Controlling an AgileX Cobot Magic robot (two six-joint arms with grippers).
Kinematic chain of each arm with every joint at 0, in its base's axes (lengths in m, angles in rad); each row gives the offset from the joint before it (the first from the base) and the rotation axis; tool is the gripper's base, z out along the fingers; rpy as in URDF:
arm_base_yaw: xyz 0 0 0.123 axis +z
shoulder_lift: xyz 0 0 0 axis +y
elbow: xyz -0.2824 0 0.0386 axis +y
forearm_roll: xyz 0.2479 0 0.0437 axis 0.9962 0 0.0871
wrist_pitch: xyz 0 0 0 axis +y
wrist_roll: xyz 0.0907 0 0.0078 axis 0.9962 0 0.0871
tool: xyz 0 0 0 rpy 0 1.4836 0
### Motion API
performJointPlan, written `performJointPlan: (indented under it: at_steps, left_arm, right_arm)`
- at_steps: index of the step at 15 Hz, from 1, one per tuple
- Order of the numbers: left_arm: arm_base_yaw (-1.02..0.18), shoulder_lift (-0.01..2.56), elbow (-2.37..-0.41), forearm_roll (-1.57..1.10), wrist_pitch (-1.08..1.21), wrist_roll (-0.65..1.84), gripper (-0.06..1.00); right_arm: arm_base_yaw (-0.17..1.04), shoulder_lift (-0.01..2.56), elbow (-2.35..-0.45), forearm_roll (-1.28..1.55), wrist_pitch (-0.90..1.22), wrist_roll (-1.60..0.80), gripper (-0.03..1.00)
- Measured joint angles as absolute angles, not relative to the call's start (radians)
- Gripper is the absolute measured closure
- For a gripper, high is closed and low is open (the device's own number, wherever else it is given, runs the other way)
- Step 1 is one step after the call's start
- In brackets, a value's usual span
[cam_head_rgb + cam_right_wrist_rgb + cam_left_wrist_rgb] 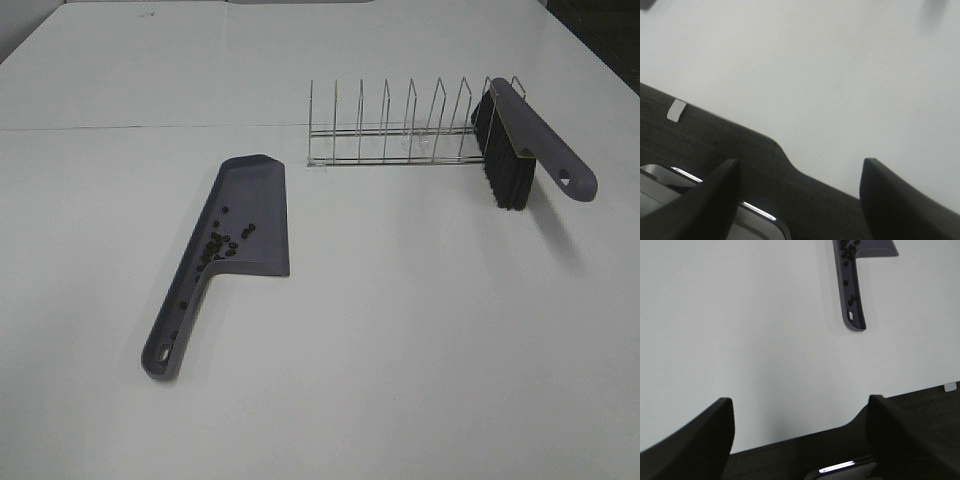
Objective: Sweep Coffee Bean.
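Note:
A grey-purple dustpan [245, 215] lies on the white table [400, 330] left of centre, its handle toward the front. Several tiny dark coffee beans [218, 244] lie in the pan and along its handle. The dustpan handle [852, 295] with beans [847, 250] also shows in the left wrist view. A brush [515, 150] with black bristles and a grey-purple handle leans on the right end of a wire rack [400, 125]. Neither arm shows in the exterior high view. My left gripper [800, 440] is open and empty near the table's front edge. My right gripper [797, 200] is open and empty over that edge.
The wire rack stands at the back, right of centre. The table's front edge [790, 437] and dark floor [700, 140] show in both wrist views. A small grey tab [676, 109] sits at the table edge.

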State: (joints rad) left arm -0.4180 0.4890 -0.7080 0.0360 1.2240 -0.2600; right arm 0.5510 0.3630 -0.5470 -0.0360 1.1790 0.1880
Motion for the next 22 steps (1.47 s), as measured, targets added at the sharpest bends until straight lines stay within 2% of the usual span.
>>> performJointPlan:
  at_steps: [4,7,11,22]
  left_arm:
    - [-0.418,0.131,-0.574,0.032,1.223,-0.147,0.28]
    - [-0.418,0.006,-0.529,-0.043,1.124,-0.034,0.28]
    - [-0.418,-0.002,-0.501,-0.125,1.067,0.126,0.28]
    - [-0.418,-0.002,-0.501,-0.123,1.067,0.134,0.28]
  right_arm:
    - [0.551,0.278,-0.546,-0.028,1.101,0.044,0.41]
    - [0.551,0.277,-0.519,0.026,1.059,-0.023,0.41]
    - [0.551,0.277,-0.507,0.034,1.064,-0.039,0.41]
    - [0.551,0.277,-0.507,0.035,1.064,-0.039,0.41]
